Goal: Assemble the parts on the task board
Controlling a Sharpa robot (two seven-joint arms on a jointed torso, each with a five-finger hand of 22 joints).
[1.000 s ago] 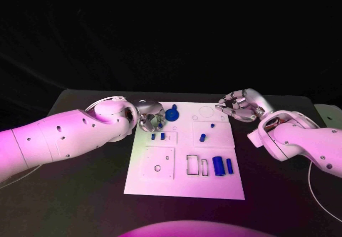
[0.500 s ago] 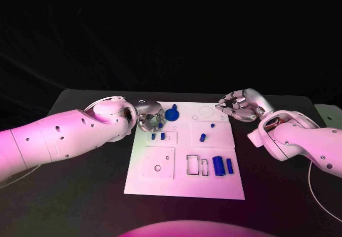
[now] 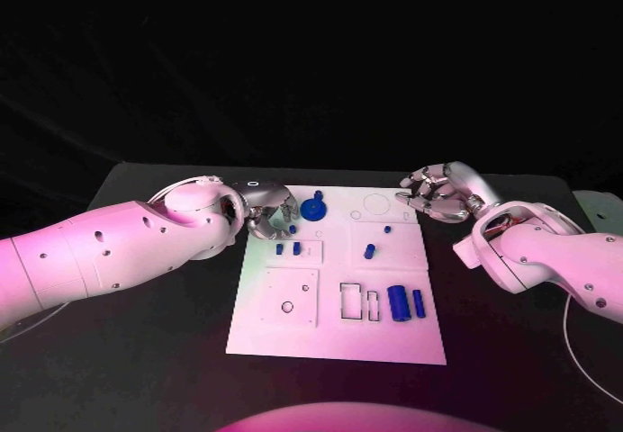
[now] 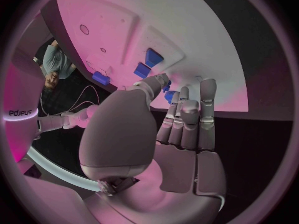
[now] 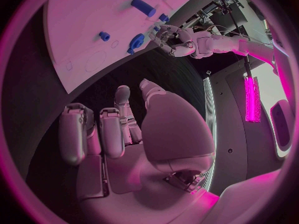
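The white task board (image 3: pixel 338 328) lies in the middle of the black table. My left hand (image 3: pixel 270 209) hovers over its far left corner and is empty, with a blue round part (image 3: pixel 313 209) on the board beside it; a sliver of blue (image 4: pixel 168 92) peeks out at the fingertips in the left wrist view. The right wrist view has the same part (image 5: pixel 136 41) beside that hand (image 5: pixel 171 37). My right hand (image 3: pixel 439 192) hangs over the board's far right corner with its fingers curled in and nothing in them.
Two small blue blocks (image 3: pixel 287 247) sit just nearer than the left hand. A blue peg (image 3: pixel 370 250) stands mid-board, and two blue cylinders (image 3: pixel 406 303) lie at the near right beside rectangular slots (image 3: pixel 352 301). A round recess (image 3: pixel 376 204) marks the far edge.
The left hand has opened slightly, and the blue round part has stayed in place. The right hand has barely moved.
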